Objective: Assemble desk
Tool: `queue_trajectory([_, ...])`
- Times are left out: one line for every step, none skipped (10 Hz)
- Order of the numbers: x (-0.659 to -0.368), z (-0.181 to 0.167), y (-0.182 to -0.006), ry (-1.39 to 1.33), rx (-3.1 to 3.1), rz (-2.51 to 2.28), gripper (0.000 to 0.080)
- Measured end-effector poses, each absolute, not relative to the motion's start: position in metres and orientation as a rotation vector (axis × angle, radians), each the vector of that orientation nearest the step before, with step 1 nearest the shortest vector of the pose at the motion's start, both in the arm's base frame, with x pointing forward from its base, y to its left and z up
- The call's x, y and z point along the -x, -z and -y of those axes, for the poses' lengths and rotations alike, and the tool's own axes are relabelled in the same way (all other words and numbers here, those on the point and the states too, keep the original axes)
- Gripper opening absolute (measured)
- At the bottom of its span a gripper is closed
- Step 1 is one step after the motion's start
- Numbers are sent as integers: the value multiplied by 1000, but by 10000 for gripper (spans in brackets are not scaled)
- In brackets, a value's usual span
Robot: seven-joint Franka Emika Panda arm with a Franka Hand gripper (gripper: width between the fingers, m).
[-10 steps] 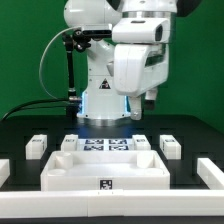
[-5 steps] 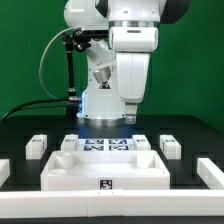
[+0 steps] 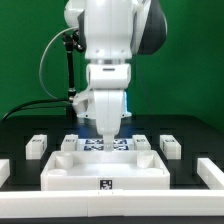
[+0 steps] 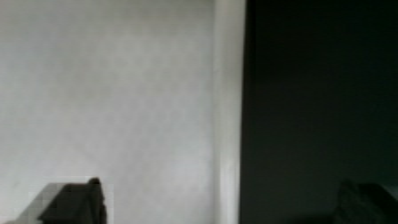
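The desk top (image 3: 105, 172), a wide white rimmed slab, lies at the front middle of the black table. Square white legs lie beside it: two on the exterior view's left (image 3: 37, 145) (image 3: 68, 142) and two on the right (image 3: 143, 142) (image 3: 169, 146). My gripper (image 3: 108, 136) points straight down, low over the back edge of the desk top, and holds nothing. In the wrist view its two dark fingertips (image 4: 71, 203) stand wide apart with an empty gap (image 4: 217, 205). Below them is a blurred white surface (image 4: 107, 90) with a bright edge, then black table.
The marker board (image 3: 92, 146) lies just behind the desk top, partly hidden by my gripper. White L-shaped stops sit at the table's far left (image 3: 4, 170) and far right (image 3: 211, 172). The arm's base and a cable post (image 3: 68, 70) stand at the back.
The arm has swung toward the exterior view's left and come down. The hand now hangs low over the back of the desk top instead of high up on the right.
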State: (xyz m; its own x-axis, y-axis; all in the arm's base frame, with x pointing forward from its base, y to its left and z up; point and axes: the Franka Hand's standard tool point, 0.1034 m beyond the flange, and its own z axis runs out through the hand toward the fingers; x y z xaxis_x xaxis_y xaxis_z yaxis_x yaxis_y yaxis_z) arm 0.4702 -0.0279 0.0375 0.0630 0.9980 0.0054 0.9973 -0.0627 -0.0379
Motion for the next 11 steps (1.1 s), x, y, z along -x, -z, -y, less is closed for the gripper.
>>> queue_trajectory([-464, 32, -22, -46, 2266, 2107, 649])
queue_trajectory([-463, 36, -13, -55, 2268, 2089, 649])
queue_trajectory([-463, 39, -10, -57, 2273, 2079, 649])
queue_trajectory([-463, 39, -10, -58, 2275, 2075, 649])
queue_trajectory([-463, 39, -9, -59, 2275, 2074, 522])
queue_trajectory([-462, 39, -9, -60, 2275, 2074, 522])
queue_trajectory([-462, 39, -9, -60, 2275, 2074, 308])
queue_trajectory([-462, 39, -9, -60, 2275, 2074, 308])
queue_trajectory([-462, 39, -9, -60, 2275, 2074, 132])
queue_trajectory([-463, 39, -10, -57, 2277, 2075, 57])
queue_trajectory([-463, 40, -10, -56, 2277, 2075, 57])
